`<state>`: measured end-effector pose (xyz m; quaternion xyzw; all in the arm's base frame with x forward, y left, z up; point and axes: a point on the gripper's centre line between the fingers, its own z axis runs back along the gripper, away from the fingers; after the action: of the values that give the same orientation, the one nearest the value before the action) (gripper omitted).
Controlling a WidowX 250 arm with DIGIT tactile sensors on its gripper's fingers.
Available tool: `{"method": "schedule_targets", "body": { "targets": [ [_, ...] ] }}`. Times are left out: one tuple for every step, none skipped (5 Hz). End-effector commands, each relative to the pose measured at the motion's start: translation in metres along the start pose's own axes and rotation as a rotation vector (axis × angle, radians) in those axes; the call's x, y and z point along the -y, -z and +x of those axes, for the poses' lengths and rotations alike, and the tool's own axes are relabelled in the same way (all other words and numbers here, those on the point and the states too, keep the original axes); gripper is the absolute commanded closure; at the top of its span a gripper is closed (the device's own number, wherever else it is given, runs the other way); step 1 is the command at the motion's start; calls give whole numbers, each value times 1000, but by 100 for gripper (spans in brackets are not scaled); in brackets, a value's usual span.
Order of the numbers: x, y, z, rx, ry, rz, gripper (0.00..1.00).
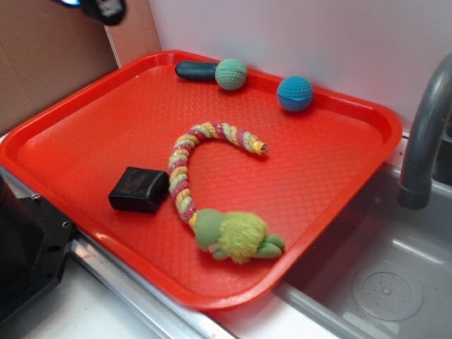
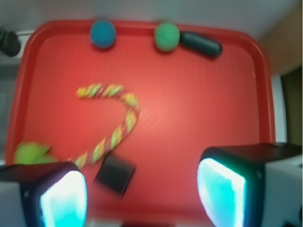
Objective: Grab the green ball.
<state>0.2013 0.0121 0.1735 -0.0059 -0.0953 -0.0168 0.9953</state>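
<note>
So my claw (image 2: pixel 142 189) is hanging over the near edge of the red tray (image 1: pixel 63 176), jaws spread wide with nothing between them — you can see bare tray in the gap from the wrist view. The green ball (image 2: pixel 166 36) is all the way across at the far rim, dead ahead and just a touch to the right of my centreline. So the move, as I read it, is basically a long straight push forward over the tray and then down.

The catch: there's a dark capsule-shaped thing (image 2: pixel 201 44) lying right up against the ball, touching it or as good as, its long axis running along the far rim and off to my right. A ball has no long axis, so my best guess is to come in with the jaws straddling it front to back, so that one finger doesn't land on the capsule.

What else is in the tray: a blue ball (image 2: pixel 102 33) at the same rim, off to the left and apart from the green one, a striped rope toy (image 2: pixel 116 113) curling through the middle with its fuzzy plush end (image 1: pixel 236 236) near the front — don't mistake that for the target — and a small black block (image 2: pixel 115 174) just beside the rope, close under my claw.
</note>
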Motion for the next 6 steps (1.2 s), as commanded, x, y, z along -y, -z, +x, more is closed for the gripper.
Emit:
{"method": "schedule_targets", "body": {
  "targets": [
    [-30, 44, 56, 85, 66, 80, 0],
    [-30, 44, 56, 85, 66, 80, 0],
    [-30, 44, 56, 85, 66, 80, 0],
    [-30, 44, 56, 85, 66, 80, 0],
    [-31, 90, 75, 79, 108, 140, 0],
    [-28, 114, 101, 88, 137, 143, 0]
  ]
}}
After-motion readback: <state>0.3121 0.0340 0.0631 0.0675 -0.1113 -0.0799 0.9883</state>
